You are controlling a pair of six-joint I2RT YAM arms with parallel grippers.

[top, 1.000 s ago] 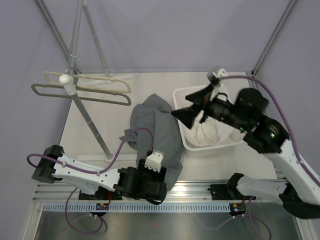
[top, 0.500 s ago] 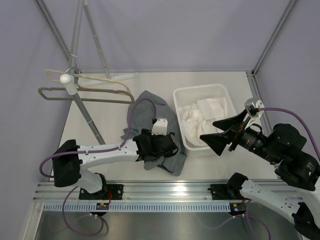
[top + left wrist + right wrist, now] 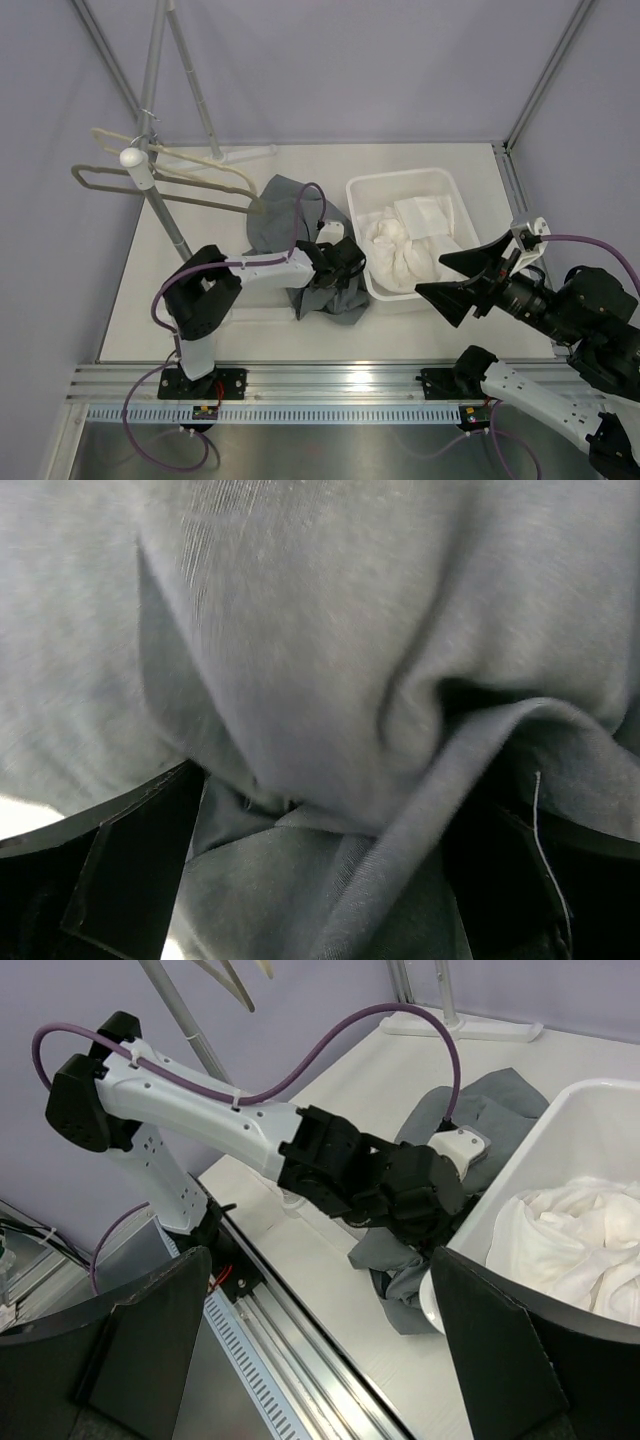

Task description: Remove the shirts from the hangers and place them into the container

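left fingers (image 3: 110, 880) spread wide against grey-green shirt (image 3: 278, 205), white shirt (image 3: 395, 250) in basket (image 3: 400, 176), right fingers (image 3: 130, 1350) wide, empty

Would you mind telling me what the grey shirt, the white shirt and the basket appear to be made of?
Grey shirt: soft matte knit, probably cotton jersey; the close-up shows a fine ribbed weave and limp, rounded folds.
White shirt: thin cloth, likely woven cotton, crumpled into sharper creases.
Basket: smooth white moulded plastic, judging by its slight sheen and rounded, flared rim.

Plain lilac walls (image 3: 350, 70) enclose a white table (image 3: 330, 160); slanted metal poles (image 3: 546, 70) frame the corners; even light.
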